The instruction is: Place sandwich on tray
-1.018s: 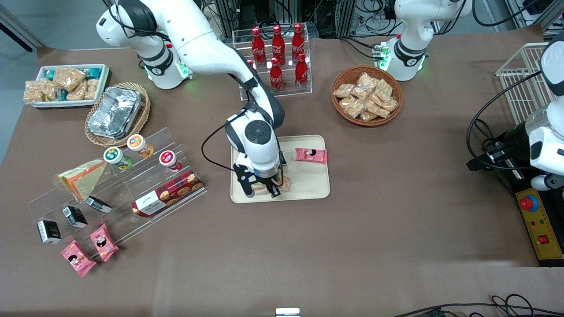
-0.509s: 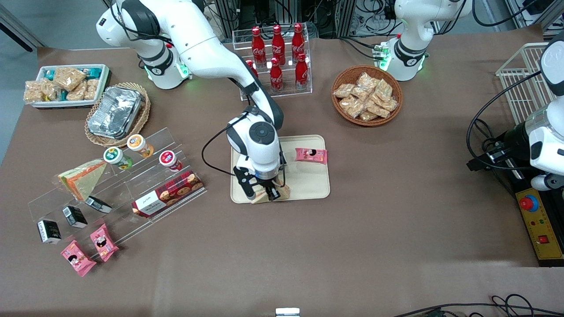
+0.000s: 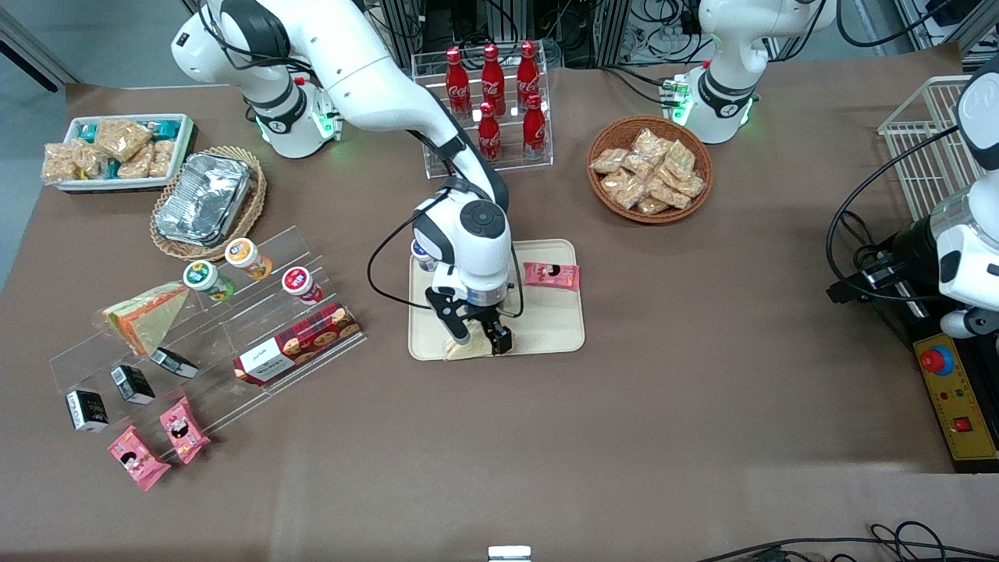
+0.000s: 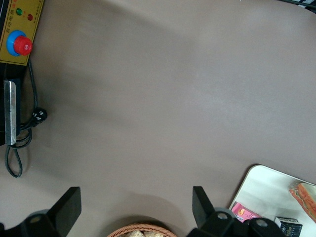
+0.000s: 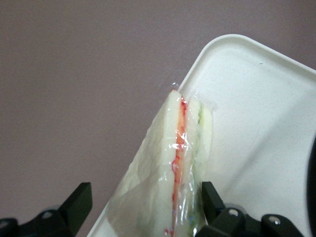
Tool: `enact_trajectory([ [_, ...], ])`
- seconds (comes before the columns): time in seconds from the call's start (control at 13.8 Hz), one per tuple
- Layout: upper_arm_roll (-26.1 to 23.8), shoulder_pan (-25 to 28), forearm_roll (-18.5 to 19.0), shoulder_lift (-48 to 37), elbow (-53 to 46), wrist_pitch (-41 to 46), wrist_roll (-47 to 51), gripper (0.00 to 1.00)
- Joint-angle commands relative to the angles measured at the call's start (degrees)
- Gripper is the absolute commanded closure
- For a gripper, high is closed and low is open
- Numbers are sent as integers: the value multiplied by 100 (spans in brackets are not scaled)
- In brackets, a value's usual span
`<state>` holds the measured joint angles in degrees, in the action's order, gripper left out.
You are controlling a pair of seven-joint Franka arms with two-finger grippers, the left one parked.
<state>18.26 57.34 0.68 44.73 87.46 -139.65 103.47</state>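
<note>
Clear-wrapped sandwich (image 3: 466, 348) lies at tray (image 3: 546, 328) edge nearest front camera, one side over rim. Hand (image 3: 482, 337) just above, fingers spread wide, gripping nothing — judged released, wedge needs no more support.

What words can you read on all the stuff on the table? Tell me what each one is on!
"Coca-Cola": on the red bottles in the clear rack.
Red biscuit box on the clear shelf: white label, print too small to read.
Pink snack pack on the tray: print unreadable.
Cups on the shelf: lid print unreadable.
Sandwich lying by the tray's rim under the open gripper: no words.
</note>
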Motion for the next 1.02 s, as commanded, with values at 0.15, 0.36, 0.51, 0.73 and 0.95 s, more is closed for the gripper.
enact_trajectory([
  [0.15, -7, -30, -42, -798, -45, 893, -141, 1],
  [0.36, 11, -74, -523, -1290, -54, 1369, -1229, 1],
  [0.51, 37, -187, -631, -1580, -62, 1588, -1993, 1],
  [0.73, 64, -547, -631, -1985, -80, 2124, -3583, 1],
  [0.95, 55, -1127, -622, -2486, -97, 2861, -5156, 1],
])
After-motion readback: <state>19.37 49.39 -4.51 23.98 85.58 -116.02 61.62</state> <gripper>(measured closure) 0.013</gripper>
